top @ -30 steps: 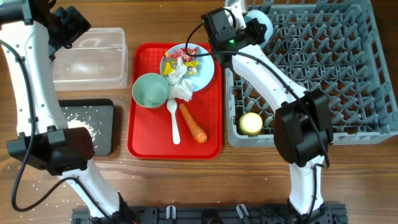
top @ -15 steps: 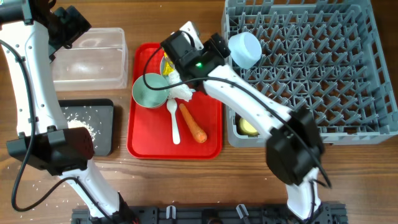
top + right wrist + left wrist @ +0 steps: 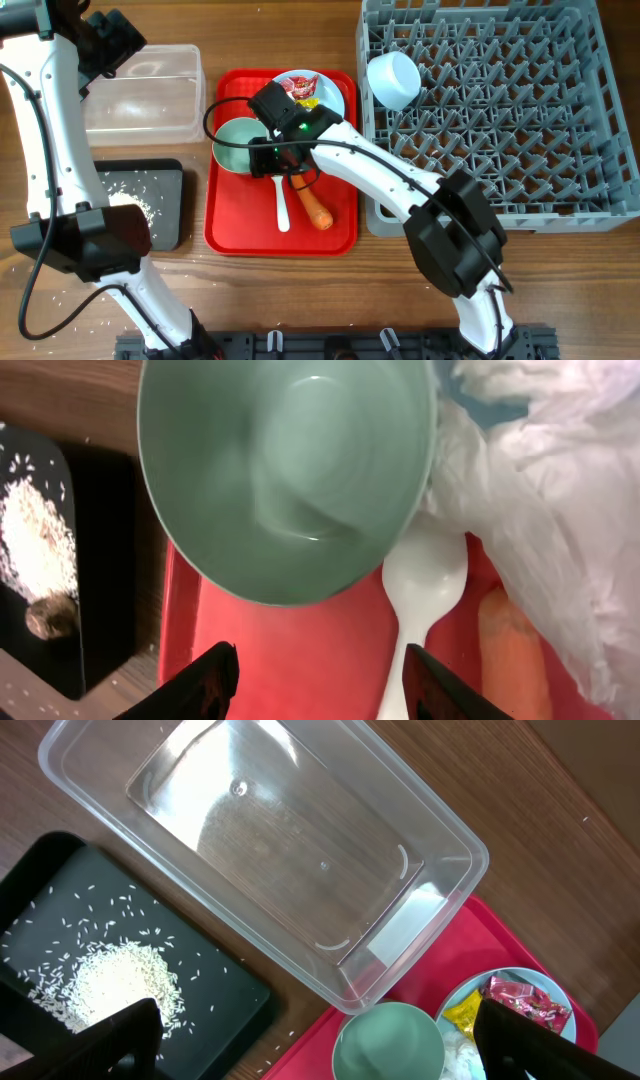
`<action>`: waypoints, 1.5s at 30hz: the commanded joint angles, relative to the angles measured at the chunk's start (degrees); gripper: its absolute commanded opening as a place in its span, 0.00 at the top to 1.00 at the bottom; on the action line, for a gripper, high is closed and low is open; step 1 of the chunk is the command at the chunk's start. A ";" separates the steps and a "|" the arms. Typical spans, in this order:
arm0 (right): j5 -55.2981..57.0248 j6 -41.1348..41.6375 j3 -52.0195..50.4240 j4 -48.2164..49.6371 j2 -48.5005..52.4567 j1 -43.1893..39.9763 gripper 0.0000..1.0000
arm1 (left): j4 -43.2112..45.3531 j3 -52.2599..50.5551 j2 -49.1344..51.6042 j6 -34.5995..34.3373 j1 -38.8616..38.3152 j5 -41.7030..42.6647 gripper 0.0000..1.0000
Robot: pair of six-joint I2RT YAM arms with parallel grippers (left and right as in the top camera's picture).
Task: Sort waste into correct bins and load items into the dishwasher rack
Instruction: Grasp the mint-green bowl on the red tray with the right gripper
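My right gripper [image 3: 278, 162] hangs open over the red tray [image 3: 232, 220], empty, beside the pale green bowl [image 3: 285, 470]. Its fingertips [image 3: 215, 680] straddle bare tray and the white spoon's [image 3: 425, 590] handle. The carrot [image 3: 510, 650] lies to the right of the spoon, with crumpled tissue [image 3: 540, 490] above it. Red and yellow wrappers [image 3: 303, 92] sit on the blue plate [image 3: 335, 100]. A second bowl [image 3: 393, 78] rests in the grey rack [image 3: 500, 120]. My left gripper [image 3: 330, 1050] is open, high over the clear tub [image 3: 270, 850] and the black tray [image 3: 230, 990] of rice [image 3: 110, 975].
A brownish lump [image 3: 50, 615] lies by the rice in the black tray. Loose grains are scattered on the wooden table [image 3: 60, 290] near the left arm's base. The right arm stretches from the table's front edge across the rack's near left corner.
The right gripper let go of the bowl in the rack's far left corner, then swung left and down over the red tray beside the green bowl. The left arm stayed still.
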 commanded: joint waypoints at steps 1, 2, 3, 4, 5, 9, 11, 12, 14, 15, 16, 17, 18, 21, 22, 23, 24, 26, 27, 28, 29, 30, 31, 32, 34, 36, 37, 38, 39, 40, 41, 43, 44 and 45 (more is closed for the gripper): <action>-1.05 4.04 0.07 1.14 3.80 0.17 0.48 | -0.02 -0.33 0.66 -0.13 0.09 0.04 0.00; -0.74 4.02 0.07 2.01 4.07 0.11 0.49 | -0.02 -0.33 0.66 -0.13 0.09 0.07 0.00; 0.55 4.07 0.07 3.37 4.33 0.11 0.51 | -0.02 -0.33 0.66 -0.13 0.09 0.07 0.00; 1.62 4.22 0.07 4.37 4.42 0.13 0.54 | -0.02 -0.33 0.66 -0.13 0.09 0.04 0.00; 1.97 4.26 0.07 4.83 4.74 0.11 0.55 | -0.02 -0.33 0.66 -0.13 0.09 0.04 0.00; 2.27 4.44 0.07 4.83 5.88 0.11 0.82 | -0.02 -0.33 0.66 -0.13 0.09 0.07 0.00; 3.54 4.46 0.07 5.09 5.88 0.11 0.94 | -0.02 -0.33 0.66 -0.13 0.09 0.07 0.00; 3.78 4.44 0.07 5.09 5.88 0.00 0.96 | -0.02 -0.33 0.66 -0.13 0.09 0.04 0.00; 4.87 4.46 0.07 5.38 5.88 -0.48 0.96 | -0.02 -0.33 0.66 -0.13 0.09 0.07 0.00; 4.83 4.42 0.07 5.55 5.88 -0.66 0.96 | -0.02 -0.33 0.66 -0.13 0.09 0.07 0.00; 4.13 4.15 0.17 5.55 5.84 -0.68 0.92 | -0.02 -0.33 0.66 -0.13 0.09 0.07 0.00; 2.60 3.96 0.46 5.60 5.70 -0.70 0.81 | -0.02 -0.33 0.66 -0.13 0.09 0.04 0.00; 1.86 3.78 0.76 5.57 5.33 -0.70 0.61 | -0.02 -0.33 0.66 -0.13 0.09 0.07 0.00; 1.84 1.99 0.83 5.05 1.44 -0.74 0.44 | -0.02 -0.33 0.66 -0.13 0.09 0.04 0.00; 2.64 2.03 0.83 5.29 0.33 -0.74 0.43 | -0.02 -0.33 0.66 -0.13 0.09 0.04 0.00; 3.13 2.05 0.83 5.68 0.07 -0.74 0.43 | -0.02 -0.33 0.66 -0.13 0.09 0.07 0.00; 3.48 2.08 0.83 6.56 0.07 -0.74 0.43 | -0.02 -0.33 0.66 -0.13 0.09 0.04 0.00; 4.20 2.05 0.83 7.39 0.15 -0.81 0.42 | -0.02 -0.33 0.66 -0.13 0.09 0.07 0.00; 5.70 2.10 0.83 8.48 0.22 -0.85 0.42 | -0.02 -0.33 0.66 -0.13 0.09 0.07 0.00; 8.68 2.60 0.83 10.58 0.59 -0.85 0.42 | -0.02 -0.33 0.66 -0.13 0.09 0.07 0.00; 9.81 2.71 0.83 12.50 1.11 -0.85 0.42 | -0.02 -0.33 0.66 -0.13 0.09 0.04 0.00; 9.79 3.06 0.83 13.75 2.03 -0.85 0.43 | -0.02 -0.33 0.66 -0.13 0.09 0.07 0.00; 9.84 4.26 0.83 13.97 2.80 -0.85 0.46 | -0.02 -0.33 0.66 -0.13 0.09 0.07 0.00; 9.77 4.24 0.83 14.05 3.48 -0.83 0.50 | -0.02 -0.33 0.66 -0.13 0.09 0.07 0.00; 9.75 4.22 0.83 13.84 4.83 -0.85 0.60 | -0.02 -0.33 0.66 -0.13 0.09 0.04 0.00; 9.57 4.24 0.83 13.84 5.55 -0.85 0.71 | -0.02 -0.33 0.66 -0.13 0.09 0.07 0.00; 9.60 4.20 0.83 13.81 5.57 -0.85 0.74 | -0.02 -0.33 0.66 -0.13 0.09 0.07 0.00; 9.62 4.20 0.83 13.84 5.75 -0.85 0.74 | -0.02 -0.33 0.66 -0.13 0.09 0.07 0.00; 9.64 4.22 0.81 13.77 5.90 -0.85 0.74 | -0.02 -0.33 0.66 -0.13 0.09 0.04 0.00; 9.84 4.22 0.76 13.62 6.21 -0.85 0.74 | -0.02 -0.33 0.66 -0.13 0.09 0.07 0.00; 9.79 4.20 0.76 13.64 6.82 -0.85 0.74 | -0.02 -0.33 0.66 -0.13 0.09 0.07 0.00; 9.77 4.20 0.76 13.66 7.19 -0.85 0.88 | -0.02 -0.33 0.66 -0.13 0.09 0.07 0.00; 9.79 4.22 0.76 13.73 7.48 -0.85 0.92 | -0.02 -0.33 0.66 -0.13 0.09 0.07 0.00; 9.79 4.22 0.76 13.81 7.80 -0.85 0.92 | -0.02 -0.33 0.66 -0.13 0.09 0.07 0.00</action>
